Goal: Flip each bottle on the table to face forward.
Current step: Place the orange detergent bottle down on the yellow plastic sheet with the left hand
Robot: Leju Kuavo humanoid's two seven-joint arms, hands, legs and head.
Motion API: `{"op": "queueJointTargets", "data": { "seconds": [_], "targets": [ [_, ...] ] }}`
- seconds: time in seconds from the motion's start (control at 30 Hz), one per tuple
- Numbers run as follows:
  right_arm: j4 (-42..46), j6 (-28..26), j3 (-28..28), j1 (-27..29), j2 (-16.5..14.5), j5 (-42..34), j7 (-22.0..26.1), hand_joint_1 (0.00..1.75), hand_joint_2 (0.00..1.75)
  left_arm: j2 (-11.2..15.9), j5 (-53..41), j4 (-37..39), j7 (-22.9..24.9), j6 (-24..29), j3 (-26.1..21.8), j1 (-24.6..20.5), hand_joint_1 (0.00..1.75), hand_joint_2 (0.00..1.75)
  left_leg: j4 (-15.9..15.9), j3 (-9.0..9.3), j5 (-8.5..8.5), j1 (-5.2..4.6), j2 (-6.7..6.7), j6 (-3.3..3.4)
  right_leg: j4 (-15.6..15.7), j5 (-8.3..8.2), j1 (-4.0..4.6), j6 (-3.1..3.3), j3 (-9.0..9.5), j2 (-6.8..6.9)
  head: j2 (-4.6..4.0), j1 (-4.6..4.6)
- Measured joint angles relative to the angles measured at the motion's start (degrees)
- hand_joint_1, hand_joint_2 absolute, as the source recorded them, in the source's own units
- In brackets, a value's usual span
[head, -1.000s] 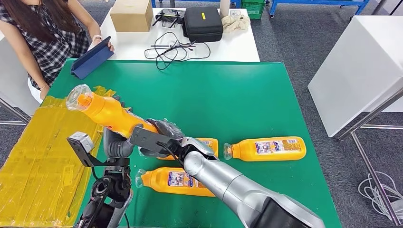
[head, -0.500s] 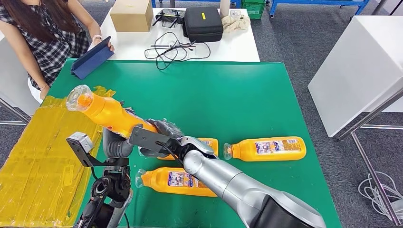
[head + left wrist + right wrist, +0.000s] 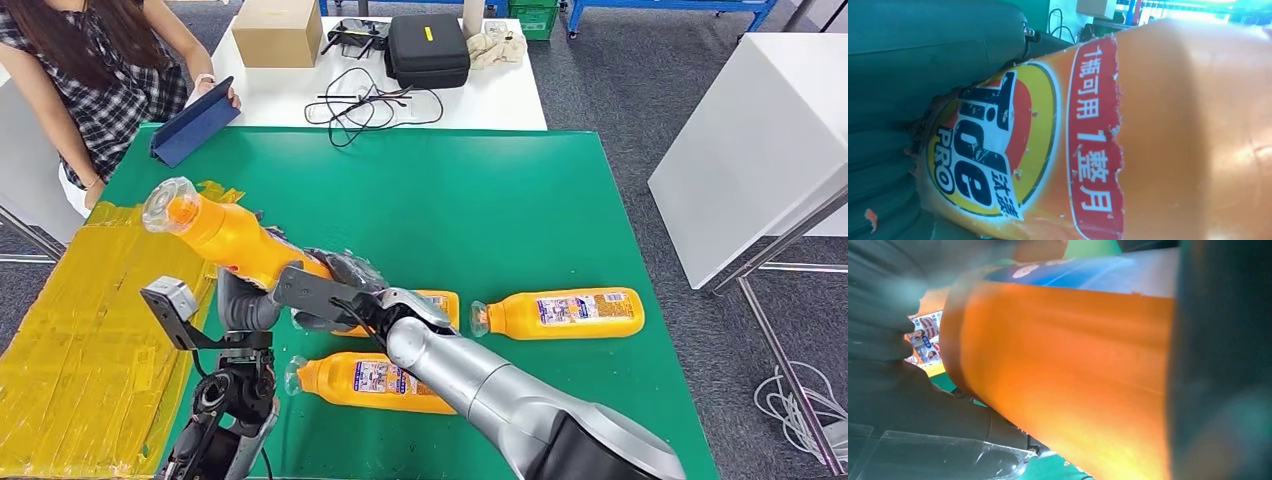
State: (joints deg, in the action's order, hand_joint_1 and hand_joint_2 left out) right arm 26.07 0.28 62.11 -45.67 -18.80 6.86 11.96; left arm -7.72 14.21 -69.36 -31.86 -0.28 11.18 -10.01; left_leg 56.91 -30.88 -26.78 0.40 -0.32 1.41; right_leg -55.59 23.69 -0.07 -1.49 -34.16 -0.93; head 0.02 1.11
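Starting at the fingers (image 3: 908,45) of the left hand (image 3: 243,303): curled round the lower body of the raised bottle (image 3: 225,238), pressed against the orange plastic right beside the round Tide label (image 3: 990,150). Gripping from underneath, by the look of the head view. Over on the right hand (image 3: 340,272): dark blurry fingers (image 3: 878,305) closed on the same bottle, nearer its base. Can't tell exactly how they lie, too smeared. So, a two-handed hold, both clamped on one bottle, no dainty pinching.

Held up off the green table (image 3: 450,200), tilted, with the clear cap end pointing up and away to the robot's left and the base down between the hands. Probably lifted like that to make room for rolling it about its long axis. Way harder to spin lying flat, and easier to regrip with one hand while supporting with the other. Front logo facing the left wrist camera, so guessing mid-flip rather than done.

Further out, lying flat on the table: near bottle (image 3: 365,380) just beside the right forearm, half-hidden bottle (image 3: 442,303) tucked behind that arm, far-right bottle (image 3: 560,312) well apart to the right. All caps to the left, small-print labels up. Looks like back sides, so likely three more to go, though not sure.

Beyond that: yellow taped patch (image 3: 80,320) along the left edge, and a person (image 3: 90,70) seated at the far left corner with a tablet (image 3: 195,125).
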Motion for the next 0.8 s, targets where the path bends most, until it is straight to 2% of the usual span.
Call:
{"op": "queueJointTargets", "data": {
  "seconds": [0.07, 0.1, 0.2, 0.27, 0.3, 0.47, 0.6, 0.7, 0.8],
  "targets": [
    [-0.7, -1.5, -0.4, 0.5, 0.0, -1.8, 2.9, 0.01, 0.44, 0.0, -1.6, -0.1, -0.9, 1.3, -0.1, -0.2, 1.75, 1.75, 0.0, -0.01, 0.0, 0.0, 0.0, 0.0, 0.0, 0.0, 0.0, 0.0, 0.0, 0.0, 0.0, -0.01],
    [-1.2, -2.5, -0.8, 0.8, 0.0, -2.6, 4.9, 0.0, 0.0, 0.1, -3.6, -0.4, -1.4, 3.0, -0.1, -0.3, 1.75, 1.75, 0.0, -0.01, 0.0, 0.01, -0.01, 0.0, 0.0, 0.0, 0.0, 0.0, 0.01, 0.0, 0.0, -0.01],
    [-1.5, -5.0, -3.6, 2.0, 0.4, -2.3, 9.1, 0.0, 0.0, 1.1, -15.6, -1.1, -1.6, 13.6, -1.1, -0.6, 1.75, 1.75, 0.0, -0.02, 0.0, 0.01, -0.03, 0.0, 0.0, 0.0, 0.0, 0.0, 0.02, 0.01, 0.0, -0.02],
    [-0.8, -5.5, -6.7, 3.1, 1.2, -0.1, 10.2, 0.0, 0.0, 2.4, -25.5, -1.0, -0.2, 21.5, -3.3, -0.9, 1.75, 1.75, 0.0, -0.01, 0.0, 0.02, -0.01, 0.0, 0.0, 0.0, 0.0, 0.0, 0.01, -0.01, 0.0, -0.01],
    [-0.2, -5.5, -8.4, 3.6, 1.7, 1.0, 10.4, 0.0, 0.0, 3.1, -29.0, -0.9, 0.3, 23.8, -4.8, -1.0, 1.75, 1.75, 0.0, -0.01, 0.0, 0.02, -0.01, 0.0, 0.0, 0.0, 0.0, 0.0, 0.01, -0.01, 0.0, -0.01],
    [2.1, -5.3, -14.7, 5.2, 3.0, 4.7, 10.5, 0.0, 0.0, 4.8, -36.7, -0.5, 2.2, 27.9, -9.6, -1.2, 1.75, 1.75, 0.0, -0.03, 0.03, 0.05, -0.13, -0.04, 0.0, 0.0, 0.01, 0.0, 0.02, 0.01, -0.01, -0.02],
    [6.1, -3.8, -18.9, 7.0, 3.8, 8.7, 10.6, 0.0, 0.0, 6.9, -60.7, 1.7, 8.8, 37.7, -14.0, -1.8, 1.75, 1.75, 0.0, -0.02, 0.04, 0.07, -0.01, -0.06, -0.1, 0.0, 0.0, 0.0, 0.01, -0.03, 0.0, -0.03],
    [12.0, -1.6, -23.0, 9.3, 4.9, 11.8, 9.9, 0.0, 0.0, 8.7, -77.0, 4.1, 6.9, 38.2, -22.2, -2.6, 1.75, 1.75, 0.0, -0.02, 0.04, 0.07, 0.02, -0.06, 0.0, 0.0, 0.02, 0.01, -0.03, -0.03, 0.0, -0.02],
    [17.3, 0.1, -25.9, 11.6, 6.2, 13.5, 9.6, 0.0, 0.0, 9.0, -89.3, 4.9, 6.1, 38.2, -29.8, -3.0, 1.75, 1.75, 0.0, -0.02, 0.04, 0.07, -0.03, -0.06, 0.0, 0.01, 0.05, 0.02, -0.05, -0.02, 0.0, -0.02]
  ]
}}
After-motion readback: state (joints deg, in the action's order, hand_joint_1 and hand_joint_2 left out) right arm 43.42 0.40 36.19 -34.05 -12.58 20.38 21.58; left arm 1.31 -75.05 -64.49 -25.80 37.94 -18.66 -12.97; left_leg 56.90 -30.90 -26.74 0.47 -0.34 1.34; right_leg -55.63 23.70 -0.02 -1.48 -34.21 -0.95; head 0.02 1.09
